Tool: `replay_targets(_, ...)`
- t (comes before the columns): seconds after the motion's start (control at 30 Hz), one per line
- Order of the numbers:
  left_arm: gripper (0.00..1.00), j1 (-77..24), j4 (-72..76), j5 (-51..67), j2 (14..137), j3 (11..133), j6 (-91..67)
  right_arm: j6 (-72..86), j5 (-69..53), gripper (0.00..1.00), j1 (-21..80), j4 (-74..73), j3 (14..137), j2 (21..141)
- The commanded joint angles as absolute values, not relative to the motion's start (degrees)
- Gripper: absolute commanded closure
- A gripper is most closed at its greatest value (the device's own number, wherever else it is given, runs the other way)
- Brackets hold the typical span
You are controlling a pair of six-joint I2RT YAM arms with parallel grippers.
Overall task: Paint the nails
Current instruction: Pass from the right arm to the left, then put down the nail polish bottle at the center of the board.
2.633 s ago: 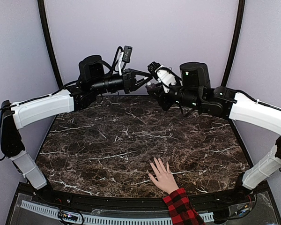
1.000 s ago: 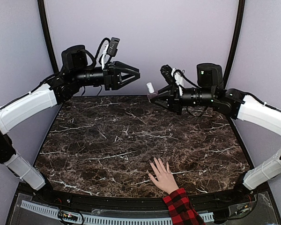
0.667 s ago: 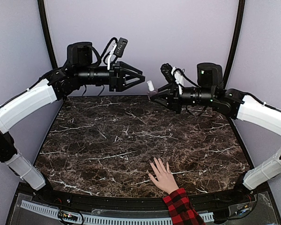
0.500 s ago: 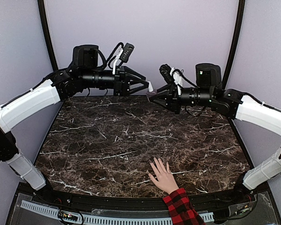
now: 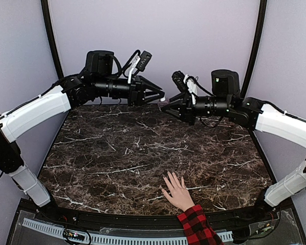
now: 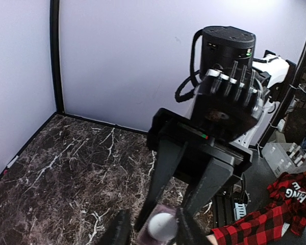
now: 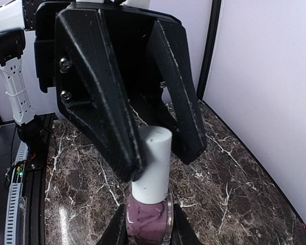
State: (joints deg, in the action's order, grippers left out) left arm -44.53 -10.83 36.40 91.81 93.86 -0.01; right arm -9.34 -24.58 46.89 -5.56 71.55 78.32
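Dark brown marble-look surface (image 5: 117, 153), white-veined, closed in by pale lilac walls (image 5: 158, 41). High above its far middle, two white-and-black arms reaching inward, tips meeting. Right hand (image 7: 149, 229): clamped shut on the body of a small clear glass bottle (image 7: 148, 217) of mauve polish; holds it upright, well clear of the stone. On top of the bottle, a plain white cylindrical cap (image 7: 154, 148), on and seated. Left hand (image 7: 163, 166): comes at the cap head-on from the opposite side, one black wedge-shaped finger on each side of it. In the right wrist view, overlaps the cap's edge with the nearer finger and sits just beside it with the other. In the left wrist view, shows the round white top of the cap between the two finger ends. Narrow jaws, then, closely flanking the cap, but cannot tell whether pressing on it or only standing around it. Far from all this, at the near edge of the surface and right of centre: a light-skinned human hand (image 5: 178, 193), flat, palm down, fingers spread and pointing toward the far wall. Behind its wrist, a red-and-black plaid sleeve (image 5: 196, 224) running off the near edge. At the fingertips, the pale nails (image 5: 170, 176), facing up, too small in the overhead view to show any colour.
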Motion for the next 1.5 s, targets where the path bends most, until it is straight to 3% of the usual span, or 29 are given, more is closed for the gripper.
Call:
replay_targets(0.0,0.75,-44.7,-10.2,37.7,92.0,95.7,0.5,-9.0,-25.2,1.0,47.5,-1.7,71.8,78.5)
replay_targets(0.23,0.99,-44.7,-7.9,40.9,91.3,94.8,0.3,-8.7,-24.5,1.0,47.5,-1.1,71.3,78.4)
replay_targets(0.37,1.0,-44.3,-6.9,39.7,90.6,93.8,-1.4,-8.3,-23.7,0.98,47.4,-0.6,70.7,78.0)
replay_targets(0.47,1.0,-43.4,-5.7,39.2,89.7,92.8,-2.6,-7.9,-23.3,0.92,46.9,-0.3,70.0,77.4)
replay_targets(0.77,1.0,-39.3,-3.7,34.1,86.9,89.9,-5.0,-6.0,-22.2,0.55,44.7,1.7,66.6,75.3)
replay_targets(0.83,1.0,-38.6,-3.7,33.2,86.6,89.5,-5.2,-5.7,-21.3,0.36,44.2,1.8,65.7,74.5)
replay_targets(0.93,1.0,-37.8,-2.6,31.7,86.1,88.3,-5.8,-5.2,-19.9,0.22,43.4,2.1,64.0,73.2)
replay_targets(1.1,1.0,-37.6,-0.3,27.0,85.0,83.4,-5.4,-3.8,-15.8,0.15,41.9,3.2,60.6,70.7)
replay_targets(1.2,1.0,-37.6,4.3,23.2,83.6,78.5,-4.8,-2.8,-10.6,0.02,41.4,5.7,57.2,68.4)
replay_targets(1.47,1.0,-37.6,11.5,14.9,84.9,68.4,-4.2,1.4,-6.7,0.01,38.6,8.1,52.6,65.5)
